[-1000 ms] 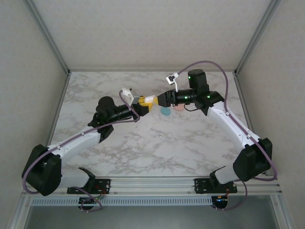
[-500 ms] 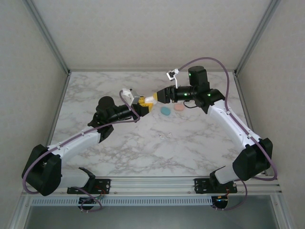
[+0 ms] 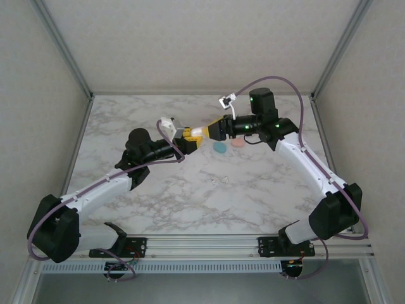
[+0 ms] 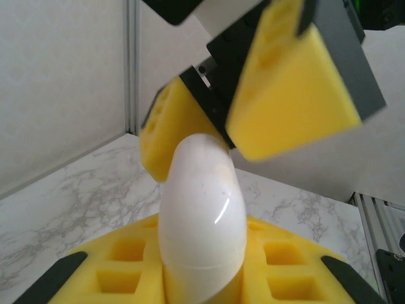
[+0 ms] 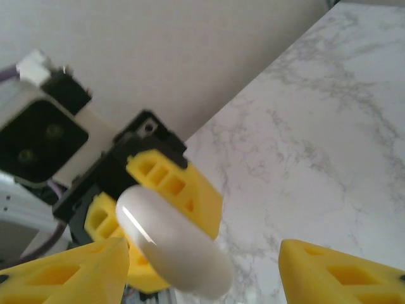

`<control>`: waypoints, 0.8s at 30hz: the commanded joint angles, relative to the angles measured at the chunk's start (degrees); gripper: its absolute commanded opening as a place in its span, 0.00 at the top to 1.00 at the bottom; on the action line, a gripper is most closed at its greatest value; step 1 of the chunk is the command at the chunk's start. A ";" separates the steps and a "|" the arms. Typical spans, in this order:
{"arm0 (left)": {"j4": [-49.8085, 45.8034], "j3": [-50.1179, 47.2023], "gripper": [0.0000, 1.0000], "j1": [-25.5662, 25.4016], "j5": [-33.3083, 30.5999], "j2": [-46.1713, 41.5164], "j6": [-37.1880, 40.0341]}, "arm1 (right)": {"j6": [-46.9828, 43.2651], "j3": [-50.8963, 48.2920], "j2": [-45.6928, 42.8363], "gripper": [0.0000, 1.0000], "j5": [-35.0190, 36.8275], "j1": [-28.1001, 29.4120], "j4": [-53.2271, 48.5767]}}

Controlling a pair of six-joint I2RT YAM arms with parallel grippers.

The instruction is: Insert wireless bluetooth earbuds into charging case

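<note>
Showing left gripper (image 3: 188, 140) clamped on white charging case (image 4: 201, 215), raised over marble table (image 3: 253, 196) near its far middle. Showing right gripper (image 3: 206, 132) with jaws apart, yellow fingers (image 4: 297, 82) flanking case's free end, contact unclear. Lying on table just beside right gripper: teal case (image 3: 219, 147) next to pink case (image 3: 238, 142).

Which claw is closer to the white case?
Left. The left claw is shut on the white case, holding it. The right claw is open, its fingers spread to either side of the case's free end, not gripping it.
</note>
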 commanded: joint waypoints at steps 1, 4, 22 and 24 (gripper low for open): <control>2.29 0.28 1.00 -0.52 -0.10 -1.63 0.10 | -7.37 1.70 -1.15 0.35 -2.26 0.48 -7.37; 2.31 0.59 1.00 -0.51 0.56 -1.63 -0.35 | -7.10 2.01 -0.50 0.35 -0.24 0.52 -7.69; -2.98 1.69 1.00 -0.89 3.61 -2.77 2.11 | 3.94 2.77 1.26 0.39 8.04 0.46 3.67; -2.98 1.61 1.00 -0.87 3.28 -2.90 2.18 | 3.95 3.14 1.53 0.39 8.39 0.42 3.37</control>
